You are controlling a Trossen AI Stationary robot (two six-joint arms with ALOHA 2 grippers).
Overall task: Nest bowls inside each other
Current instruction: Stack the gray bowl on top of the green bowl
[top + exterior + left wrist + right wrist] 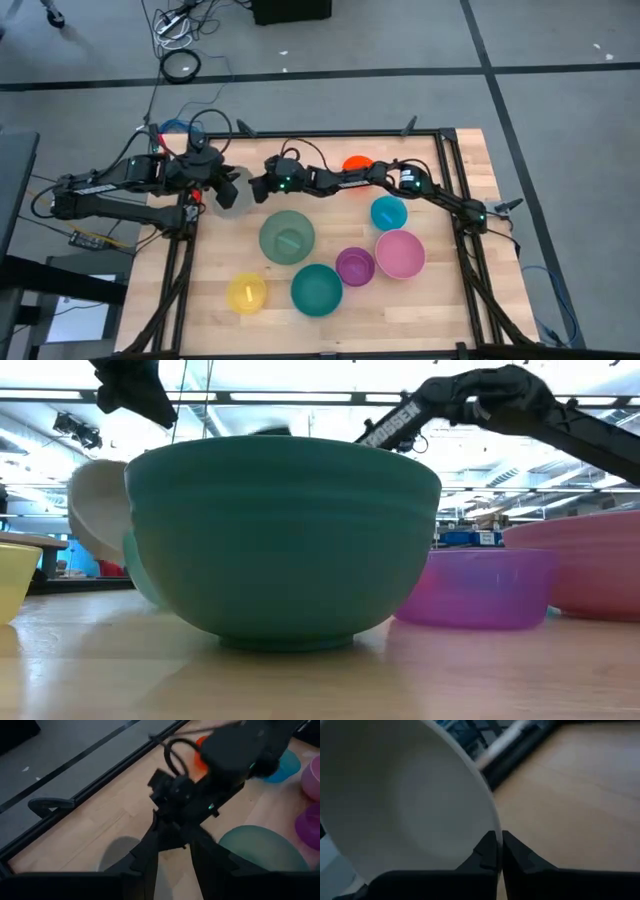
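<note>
The grey-white bowl (pixel 233 193) is held tilted, left of centre in the high view, above the green bowl (pixel 287 237). Its rim is pinched by the right gripper (pixel 499 851), jaws shut on it. It is not gripped by the left gripper (pixel 226 184). The other bowls lie across the table (pixel 430 310).

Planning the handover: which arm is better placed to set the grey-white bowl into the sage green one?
Probably the right. Its gripper is shut on the grey-white bowl rim, beside the sage green bowl. The left gripper does not hold that bowl.
</note>
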